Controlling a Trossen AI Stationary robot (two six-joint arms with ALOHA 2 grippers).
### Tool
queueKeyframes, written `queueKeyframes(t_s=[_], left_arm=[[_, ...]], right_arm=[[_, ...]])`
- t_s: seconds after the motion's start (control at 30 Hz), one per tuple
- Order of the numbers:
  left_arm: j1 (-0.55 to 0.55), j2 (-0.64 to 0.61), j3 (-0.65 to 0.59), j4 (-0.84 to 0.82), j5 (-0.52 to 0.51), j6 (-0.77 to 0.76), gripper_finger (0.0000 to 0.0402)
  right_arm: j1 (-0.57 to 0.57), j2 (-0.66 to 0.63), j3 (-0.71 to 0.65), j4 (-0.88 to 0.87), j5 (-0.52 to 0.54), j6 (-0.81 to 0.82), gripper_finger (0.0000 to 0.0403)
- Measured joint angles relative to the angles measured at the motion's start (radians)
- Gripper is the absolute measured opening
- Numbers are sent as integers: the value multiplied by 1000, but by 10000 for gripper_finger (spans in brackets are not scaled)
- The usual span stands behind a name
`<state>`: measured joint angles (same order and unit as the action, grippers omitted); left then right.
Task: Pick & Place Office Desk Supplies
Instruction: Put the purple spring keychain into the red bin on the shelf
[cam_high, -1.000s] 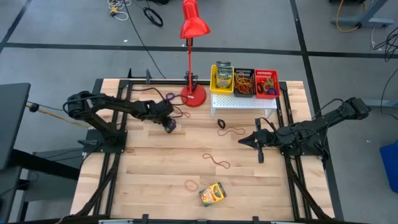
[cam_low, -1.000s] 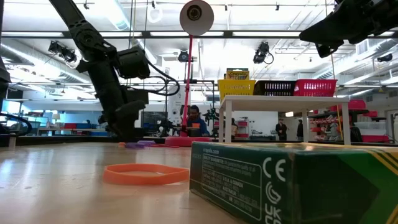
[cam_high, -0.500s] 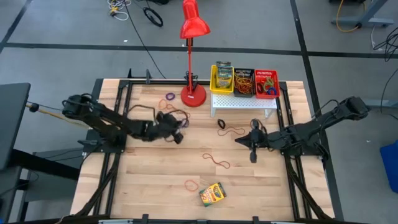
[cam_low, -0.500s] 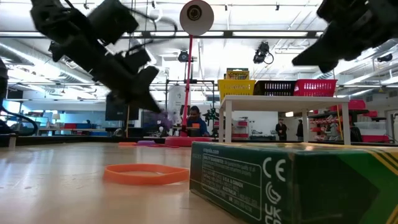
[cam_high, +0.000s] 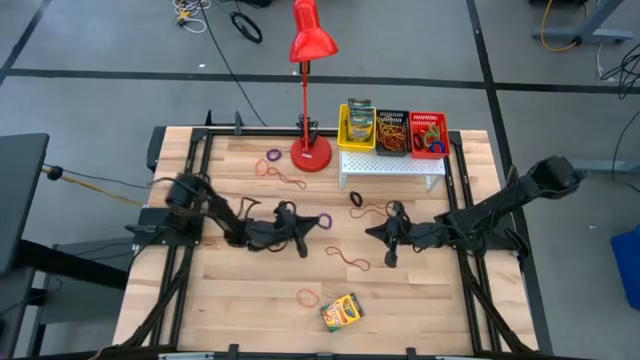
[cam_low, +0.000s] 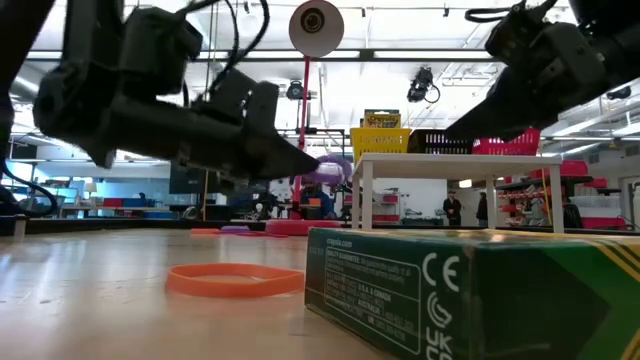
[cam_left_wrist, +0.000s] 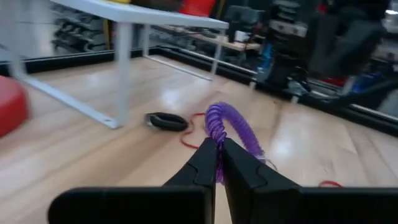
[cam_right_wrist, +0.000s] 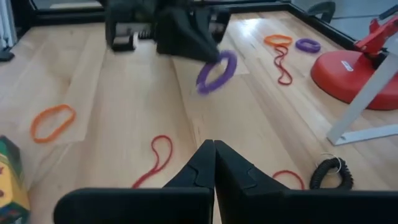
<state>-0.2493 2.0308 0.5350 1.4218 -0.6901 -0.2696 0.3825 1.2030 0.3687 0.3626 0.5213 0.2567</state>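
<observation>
My left gripper (cam_high: 310, 223) is over the middle of the table, shut on a purple coiled loop (cam_high: 322, 220), which also shows in the low view (cam_low: 335, 168). My right gripper (cam_high: 372, 232) faces it from the right, shut and empty, its fingers (cam_right_wrist: 213, 155) pointing at the loop (cam_right_wrist: 216, 71). A yellow-and-green crayon box (cam_high: 342, 312) lies flat near the near edge beside an orange band (cam_high: 308, 296). A red band (cam_high: 348, 260), a black coil (cam_high: 357, 199) and another red band (cam_high: 377, 211) lie on the wood. My left gripper pinches the purple coiled loop at one spot of its ring (cam_left_wrist: 217, 163) between the two fingertips (cam_left_wrist: 205, 163). The fingers come nearly level from the table's left. The loop is lifted clear of the table and sticks out beyond the fingertips.
A white perforated stand (cam_high: 392, 165) at the far edge carries a yellow bin (cam_high: 343, 131) with a crayon box, a black bin (cam_high: 391, 131) and a red bin (cam_high: 428, 133) with bands. The red lamp's base (cam_high: 311, 154) stands to their left. Purple and orange bands (cam_high: 272, 155) lie near it.
My left gripper has moved from near the lamp base toward the table's middle and the near edge, tipping from pointing down to nearly level, with the purple loop carried off the table. My right gripper has moved toward the table's left, closer to it.
</observation>
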Motion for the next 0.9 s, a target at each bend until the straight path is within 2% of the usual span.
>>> queueKeyframes(t_s=[0.17, 0.33, 0.47, 0.7, 0.9], left_arm=[[0, 78, 83, 30, 78, 65, 17], [0, 82, 161, 16, 130, 160, 17], [0, 81, 208, -3, 179, 196, 18], [0, 81, 236, -69, 182, 198, 18], [0, 81, 235, -75, 149, 254, 18]], right_arm=[[-26, 4, 0, 83, -10, 79, 5], [-46, 47, 0, 116, -26, 108, 19], [-47, 96, 0, 156, -27, 131, 67], [-47, 121, 0, 229, -28, 124, 166], [-47, 119, 0, 231, -35, 165, 200]])
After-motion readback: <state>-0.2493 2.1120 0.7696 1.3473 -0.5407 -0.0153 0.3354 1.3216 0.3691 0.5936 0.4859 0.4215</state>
